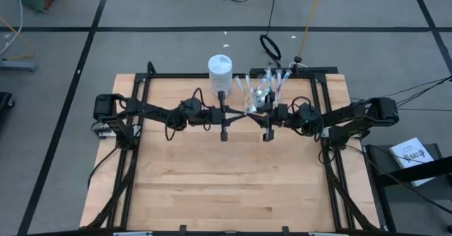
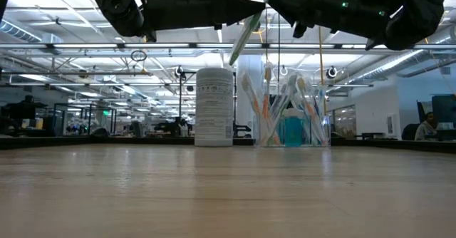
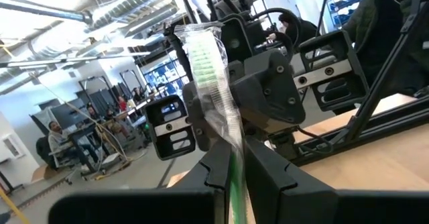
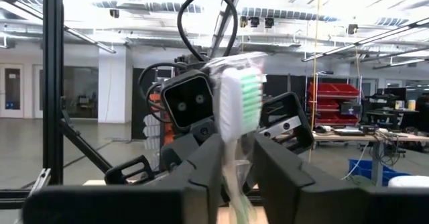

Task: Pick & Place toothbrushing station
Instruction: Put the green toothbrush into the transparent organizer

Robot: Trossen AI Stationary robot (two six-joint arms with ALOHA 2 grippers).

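Green toothbrush (image 3: 216, 96) in left gripper (image 3: 231, 163), right gripper (image 4: 236, 160) seemingly alongside.

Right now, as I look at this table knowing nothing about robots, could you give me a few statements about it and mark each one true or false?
1. A green toothbrush is held up off the table. True.
2. The white canister lies on its side. False: it stands upright beside the cup.
3. The cup is empty. False: it is full of toothbrushes.
4. The left gripper is shut on the green toothbrush. True.
5. The right gripper waits at the table's edge. False: it faces the left gripper mid-table, with the toothbrush between its fingers.
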